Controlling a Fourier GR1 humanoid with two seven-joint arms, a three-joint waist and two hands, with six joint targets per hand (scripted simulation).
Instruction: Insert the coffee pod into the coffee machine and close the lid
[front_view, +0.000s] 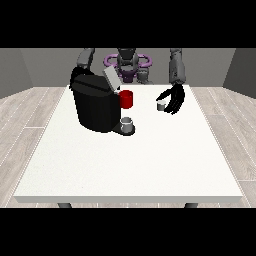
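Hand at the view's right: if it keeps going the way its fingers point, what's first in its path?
Probably the coffee pod, just beside the hand at the view's right; depth between them is unclear.

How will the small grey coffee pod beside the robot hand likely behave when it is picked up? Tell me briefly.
The coffee pod looks small next to the robot hand, so probably light. It stands upright as a squat cup, so it likely resists tipping. If knocked sideways, its round wall could let it roll on the table.

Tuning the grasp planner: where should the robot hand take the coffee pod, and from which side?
Take the coffee pod by its side wall, coming from the view's right, where the robot hand already sits beside it. The pod stands upright, small and round, on the table, apart from the coffee machine.
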